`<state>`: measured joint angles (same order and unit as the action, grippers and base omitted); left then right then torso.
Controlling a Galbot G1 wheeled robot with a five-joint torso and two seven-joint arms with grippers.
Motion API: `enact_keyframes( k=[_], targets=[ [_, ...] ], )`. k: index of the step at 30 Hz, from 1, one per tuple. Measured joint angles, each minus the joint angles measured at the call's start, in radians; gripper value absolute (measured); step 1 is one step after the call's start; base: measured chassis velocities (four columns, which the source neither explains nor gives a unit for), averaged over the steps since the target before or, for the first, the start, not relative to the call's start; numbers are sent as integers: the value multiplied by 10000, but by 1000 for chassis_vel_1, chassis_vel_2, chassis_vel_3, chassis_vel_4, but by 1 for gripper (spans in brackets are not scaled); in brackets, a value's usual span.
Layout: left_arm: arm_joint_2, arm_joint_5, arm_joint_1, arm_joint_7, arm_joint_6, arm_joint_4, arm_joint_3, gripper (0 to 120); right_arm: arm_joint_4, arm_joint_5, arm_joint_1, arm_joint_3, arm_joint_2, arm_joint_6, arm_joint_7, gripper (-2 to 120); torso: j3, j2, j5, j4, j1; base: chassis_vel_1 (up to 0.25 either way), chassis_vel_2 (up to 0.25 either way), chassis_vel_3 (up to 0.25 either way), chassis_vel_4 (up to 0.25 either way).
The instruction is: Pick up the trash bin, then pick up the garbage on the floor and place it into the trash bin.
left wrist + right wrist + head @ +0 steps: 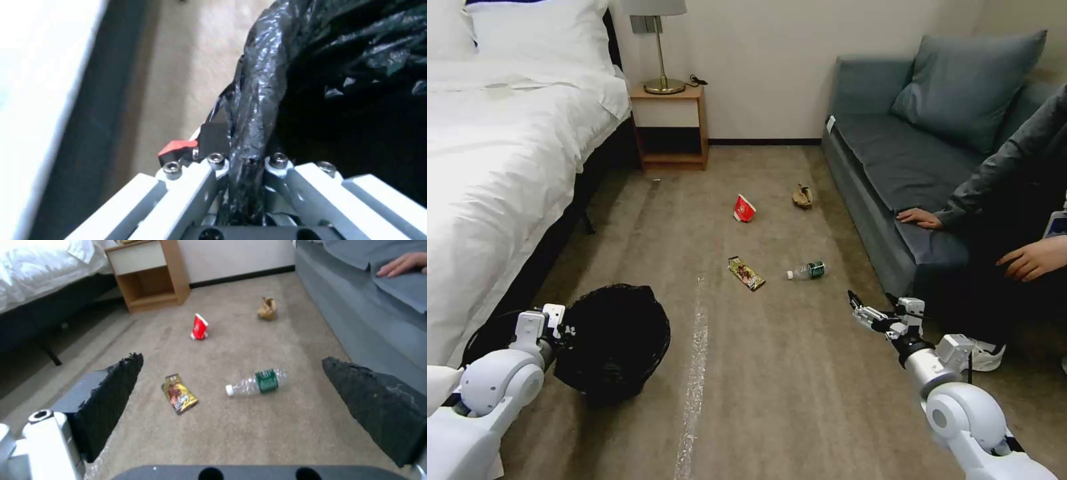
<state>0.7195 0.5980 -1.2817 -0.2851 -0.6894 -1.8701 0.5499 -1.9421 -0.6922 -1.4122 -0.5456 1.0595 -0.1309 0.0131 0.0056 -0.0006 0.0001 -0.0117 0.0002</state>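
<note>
Head view shows the trash bin (614,343) low on the robot's left, just beside the bed (500,167), with the left gripper (564,330) at its near rim; the left wrist view confirms the fingers are clamped on the bag-covered rim (249,126), so the bin is gripped at its edge. Held by one side like that, a light plastic bin will probably tilt, and the crinkly black liner looks slippery. The right gripper (864,308) hovers over the carpet near the sofa (894,167), jaws spread wide and empty. Ahead of it lie four pieces of garbage. The bottle (807,271) is on its side, long axis running roughly left to right across the floor, cap toward the robot's left; it is likely light, smooth and prone to roll, best pinched across its middle near the green label. The snack wrapper (746,273) lies flat just left of it, pointing diagonally; thin and floppy, hard to get under. Farther off, the red-and-white carton (744,209) stands tilted, and the brown paper wad (802,196) sits near the sofa, soft and easy to pinch.
</note>
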Motion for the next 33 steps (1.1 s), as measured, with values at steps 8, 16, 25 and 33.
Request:
enact_keyframes(
  k=[8,16,25,33],
  targets=[
    [-529,-273,437,164,112,-267,174,2,70,-33,-105,-27,-170,86,-125,100,0,0,3,-6,0,0,0,0,0],
    [-1502,-35,647,779,495,-657,896,2,91,-17,-211,99,71,184,-466,100,0,0,-3,-4,1,0,0,0,0],
    [-2034,486,1005,676,428,-504,993,2,228,-394,-80,126,-89,210,-1065,100,0,0,0,-3,0,0,0,0,0],
    [-1997,564,1658,592,425,-286,362,2,526,-598,-56,18,-171,483,-2376,100,0,0,0,-4,0,0,0,0,0]
  ],
)
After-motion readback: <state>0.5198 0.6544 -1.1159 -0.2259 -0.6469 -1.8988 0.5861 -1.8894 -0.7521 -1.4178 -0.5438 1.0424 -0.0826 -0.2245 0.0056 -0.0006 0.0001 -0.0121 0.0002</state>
